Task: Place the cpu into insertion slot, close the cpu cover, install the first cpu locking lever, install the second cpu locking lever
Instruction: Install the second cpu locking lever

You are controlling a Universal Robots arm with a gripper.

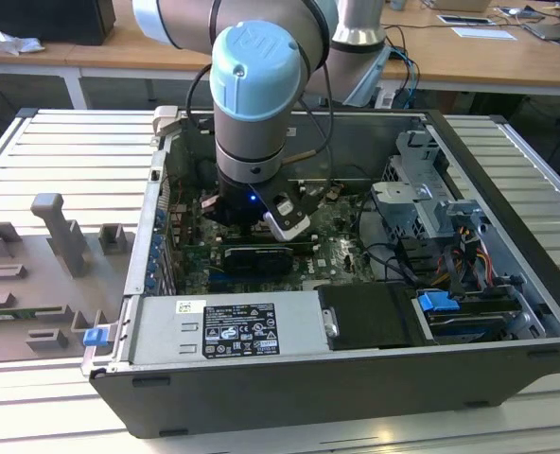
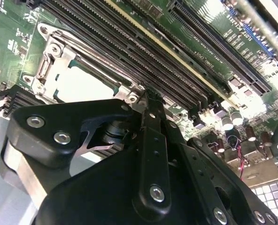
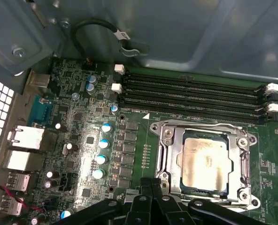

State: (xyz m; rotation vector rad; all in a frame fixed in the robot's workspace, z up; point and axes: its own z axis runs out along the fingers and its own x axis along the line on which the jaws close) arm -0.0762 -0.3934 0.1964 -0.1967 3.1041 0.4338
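Observation:
The cpu [image 3: 207, 161], a pale beige-silver square, lies in the insertion slot [image 3: 242, 194] on the green board. The silver cpu cover [image 3: 174, 159] is folded down flat around it, and the chip shows through the cover's window. Along the slot's edge nearest the memory slots lies a thin metal lever rod [image 3: 200, 123]. My gripper [image 3: 151, 185] is shut with nothing between its black fingers, and its tips hover just beside the slot's edge. In the second wrist view the gripper [image 2: 148, 96] points at a corner of the cover [image 2: 52, 61] around the cpu [image 2: 85, 86].
The arm [image 1: 252, 123] reaches down into an open computer case [image 1: 507, 189]. Long black memory slots [image 3: 190, 93] run beside the socket. Blue-topped capacitors [image 3: 101, 143] and rear ports [image 3: 24, 140] stand nearby. A power supply [image 1: 228, 326] and a drive cage [image 1: 422, 189] crowd the case.

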